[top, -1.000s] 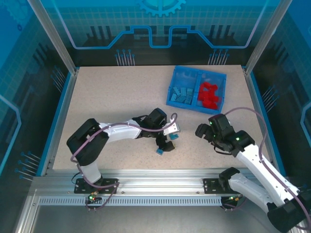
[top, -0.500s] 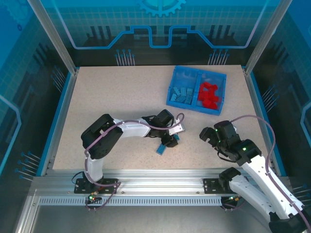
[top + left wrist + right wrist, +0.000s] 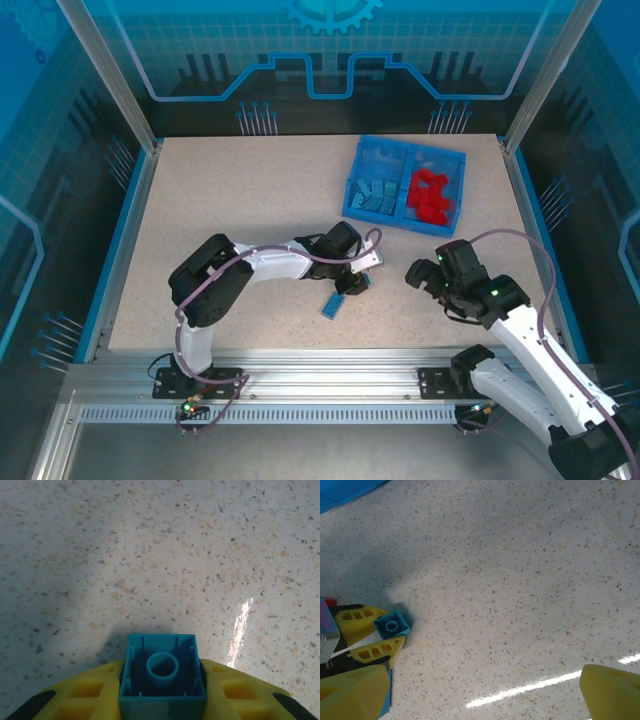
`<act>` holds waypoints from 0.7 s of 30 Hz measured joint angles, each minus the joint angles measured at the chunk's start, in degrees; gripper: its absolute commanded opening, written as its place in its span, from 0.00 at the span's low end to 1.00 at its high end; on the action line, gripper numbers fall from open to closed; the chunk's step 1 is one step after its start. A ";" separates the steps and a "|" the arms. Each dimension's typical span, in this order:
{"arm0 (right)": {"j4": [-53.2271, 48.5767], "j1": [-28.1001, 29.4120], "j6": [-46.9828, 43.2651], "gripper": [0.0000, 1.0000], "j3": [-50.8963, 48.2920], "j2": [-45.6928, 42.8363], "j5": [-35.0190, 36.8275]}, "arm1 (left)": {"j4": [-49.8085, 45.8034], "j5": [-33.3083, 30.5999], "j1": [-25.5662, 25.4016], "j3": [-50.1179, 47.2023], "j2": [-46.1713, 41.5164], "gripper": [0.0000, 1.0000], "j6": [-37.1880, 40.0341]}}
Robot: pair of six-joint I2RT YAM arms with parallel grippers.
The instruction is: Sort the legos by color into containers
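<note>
My left gripper (image 3: 354, 285) is shut on a small blue lego (image 3: 162, 672), hollow underside facing the camera, pinched between the yellow fingers (image 3: 85, 692) just above the table. This held lego (image 3: 391, 625) shows as well at the left of the right wrist view. A second blue lego (image 3: 333, 306) lies loose on the table just in front of it. The blue tray (image 3: 404, 217) sits at the back right, with light blue legos (image 3: 375, 194) in its left compartment and red legos (image 3: 430, 195) in its right. My right gripper (image 3: 424, 275) hangs open over bare table.
The speckled tabletop (image 3: 230, 210) is bare to the left and behind the left arm. A blue rail (image 3: 120, 250) borders the table's left side. The tray's corner (image 3: 345, 490) shows at the top left of the right wrist view.
The left gripper has closed on the blue lego after shifting slightly right. The right arm drew back toward its base, then came a little forward again, staying open.
</note>
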 measured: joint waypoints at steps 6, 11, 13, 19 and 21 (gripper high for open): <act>1.44 -0.74 -2.38 1.00 3.56 4.59 -1.16 | -2.49 -4.66 1.20 9.14 -3.69 0.34 -2.60; 1.09 -1.79 -3.85 1.00 7.74 8.76 -2.29 | -5.20 -10.12 4.90 26.14 0.28 0.35 -8.07; 0.52 -1.90 -4.33 1.00 10.58 10.05 -2.60 | -7.17 -12.11 6.58 36.44 5.79 0.37 -11.23; -1.53 -2.01 -5.31 1.00 18.01 11.19 -3.78 | -12.35 -17.05 9.29 58.49 22.75 0.43 -19.41; -1.68 -2.01 -5.27 1.00 18.67 11.13 -4.07 | -12.72 -18.36 9.33 59.25 25.20 0.53 -22.16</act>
